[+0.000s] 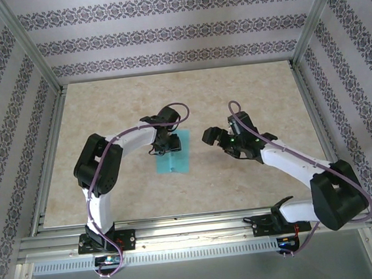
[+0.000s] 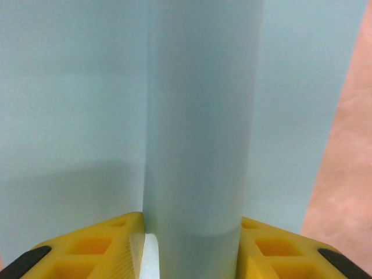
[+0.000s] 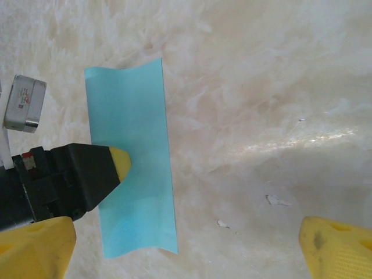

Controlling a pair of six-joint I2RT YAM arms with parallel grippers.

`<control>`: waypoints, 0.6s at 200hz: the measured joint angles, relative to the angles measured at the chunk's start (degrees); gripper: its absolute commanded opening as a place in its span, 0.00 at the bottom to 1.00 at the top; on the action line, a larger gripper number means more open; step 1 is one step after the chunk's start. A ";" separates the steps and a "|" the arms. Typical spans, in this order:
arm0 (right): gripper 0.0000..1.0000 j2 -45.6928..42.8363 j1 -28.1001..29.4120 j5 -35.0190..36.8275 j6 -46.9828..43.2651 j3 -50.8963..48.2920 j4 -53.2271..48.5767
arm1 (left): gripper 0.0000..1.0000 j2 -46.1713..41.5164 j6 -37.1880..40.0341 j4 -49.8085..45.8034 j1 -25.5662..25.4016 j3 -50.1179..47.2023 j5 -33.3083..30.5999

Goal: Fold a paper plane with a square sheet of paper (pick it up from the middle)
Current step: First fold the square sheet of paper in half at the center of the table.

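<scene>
1. Turquoise square sheet of paper (image 1: 177, 159) lies mid-surface (image 1: 247, 94), its centre bunched into a raised ridge.
2. We see left claw (image 1: 165, 143) pinching that ridge between its yellow fingers (image 2: 99, 250).
3. We see right claw (image 1: 211, 137) spread wide, near the sheet, not touching it.

Square sheet of paper (image 1: 178, 160) partly hidden
Left hand (image 1: 165, 147) covers its far-left corner; left wrist view crops its edges.
</scene>
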 measured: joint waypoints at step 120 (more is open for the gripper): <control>0.98 -8.79 -7.19 -0.50 -0.61 -4.74 2.64 | 0.40 -10.36 -16.28 33.09 0.00 -13.31 19.96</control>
